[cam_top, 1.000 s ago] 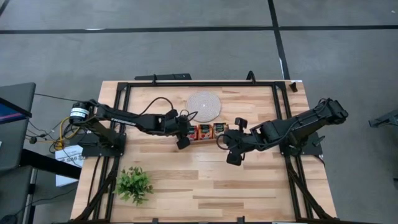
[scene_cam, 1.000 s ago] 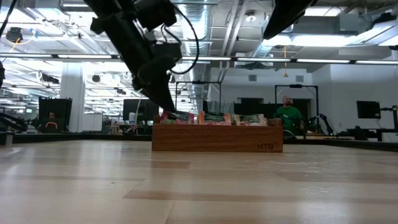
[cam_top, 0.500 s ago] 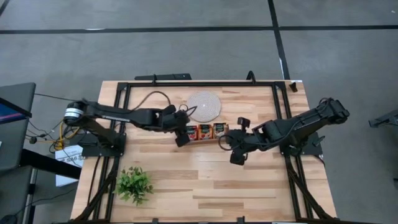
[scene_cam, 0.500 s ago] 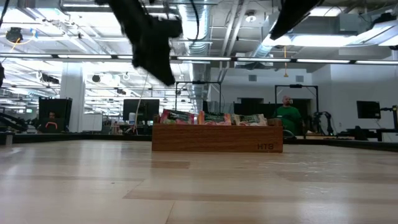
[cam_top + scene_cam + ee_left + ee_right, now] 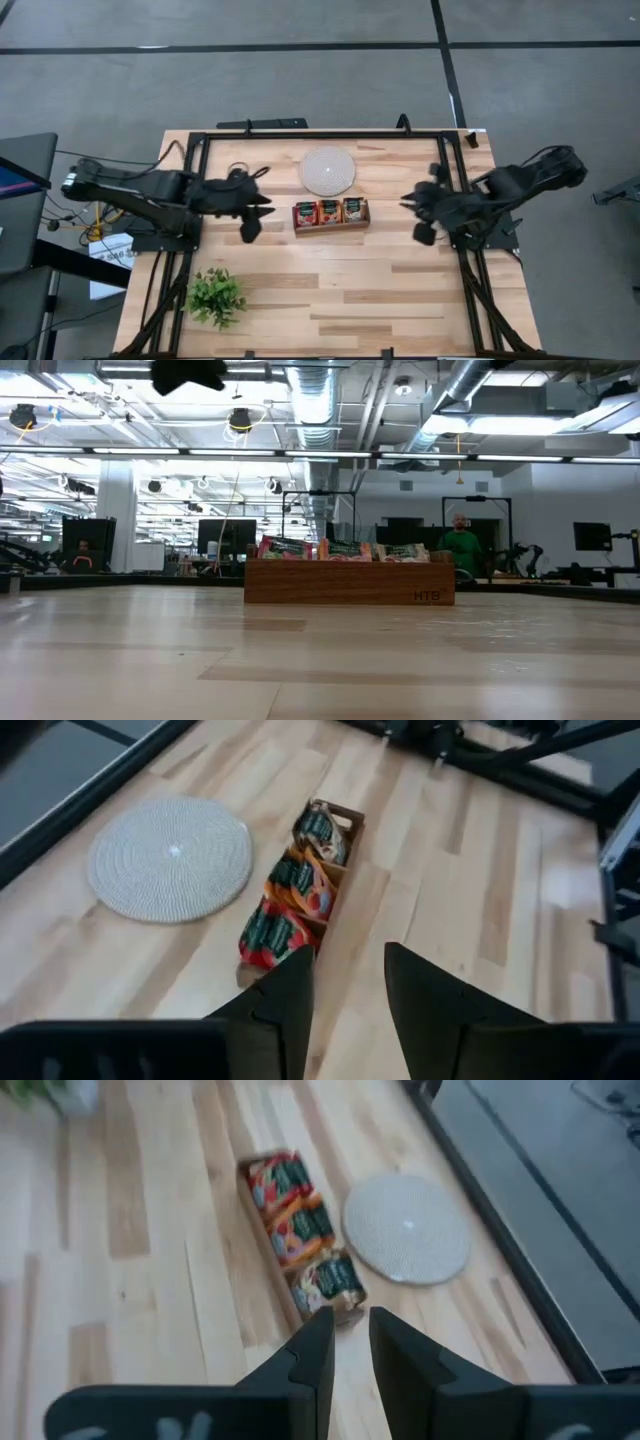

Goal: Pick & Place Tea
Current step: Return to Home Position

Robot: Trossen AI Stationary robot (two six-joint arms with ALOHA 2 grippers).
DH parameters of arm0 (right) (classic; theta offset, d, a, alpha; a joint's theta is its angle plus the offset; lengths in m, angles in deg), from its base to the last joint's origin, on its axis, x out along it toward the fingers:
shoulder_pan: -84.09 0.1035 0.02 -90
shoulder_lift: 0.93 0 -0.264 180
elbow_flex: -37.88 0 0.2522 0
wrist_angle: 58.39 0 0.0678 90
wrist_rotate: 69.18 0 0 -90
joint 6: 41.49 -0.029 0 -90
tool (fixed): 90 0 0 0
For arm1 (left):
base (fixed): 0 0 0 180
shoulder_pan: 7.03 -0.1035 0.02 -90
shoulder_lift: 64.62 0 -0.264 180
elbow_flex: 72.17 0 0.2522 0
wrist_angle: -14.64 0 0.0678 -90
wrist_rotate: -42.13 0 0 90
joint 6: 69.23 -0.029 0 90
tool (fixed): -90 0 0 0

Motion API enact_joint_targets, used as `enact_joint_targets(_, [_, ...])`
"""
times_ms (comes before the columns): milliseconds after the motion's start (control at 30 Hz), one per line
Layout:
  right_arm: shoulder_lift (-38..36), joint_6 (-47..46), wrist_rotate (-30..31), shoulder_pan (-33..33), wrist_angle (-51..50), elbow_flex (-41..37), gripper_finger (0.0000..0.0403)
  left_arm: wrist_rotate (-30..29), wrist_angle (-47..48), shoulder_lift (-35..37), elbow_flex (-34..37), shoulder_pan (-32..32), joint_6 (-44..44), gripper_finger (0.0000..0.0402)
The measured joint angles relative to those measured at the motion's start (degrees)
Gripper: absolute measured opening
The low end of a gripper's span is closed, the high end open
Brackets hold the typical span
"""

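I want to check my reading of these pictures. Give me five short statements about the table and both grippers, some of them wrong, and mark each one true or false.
1. All three compartments of the wooden tray hold tea. True.
2. The left gripper grips a sachet. False: its fingers are apart with nothing between them.
3. The tray stands on the round mat. False: the mat lies beside the tray and is bare.
4. The plant stands on the left arm's side of the table. True.
5. The right gripper hangs above the tray. False: it is near the table's right edge, apart from the tray.
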Motion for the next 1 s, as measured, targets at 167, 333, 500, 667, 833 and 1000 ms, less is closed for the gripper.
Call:
enact_joint_targets(167, [-9.92, -4.96, 3.61, 4.13, 1.99, -5.22, 0.006, -5.2, -0.58, 7.83, 6.76, 4.3, 6.49, 0.0117])
enact_joint_targets(333, [-21.13, -11.17, 3.6, 7.88, 9.6, -16.94, 0.006, -8.19, -7.21, 14.34, 14.62, 8.12, 10.82, 0.0117])
enact_joint_targets(500, [-32.07, -17.81, 3.53, 11.9, 15.09, -28.47, 0.006, -12.0, -19.01, 19.03, 25.14, 11.3, 12.63, 0.0117])
enact_joint_targets(667, [-40.73, -24.89, 3.52, 14.33, 18.69, -37.01, 0.006, -13.58, -21.74, 20.94, 32.06, 12.38, 17.73, 0.0117])
enact_joint_targets(833, [-45.29, -33.67, 3.43, 14.63, 18.14, -42.13, 0.006, -16.31, -21.64, 20.95, 34.36, 12.36, 21.0, 0.0117])
enact_joint_targets(1000, [-46.91, -35.64, 3.34, 14.62, 15.55, -43.38, 0.006, -15.71, -18.63, 20.95, 34.36, 12.36, 17.5, 0.0117])
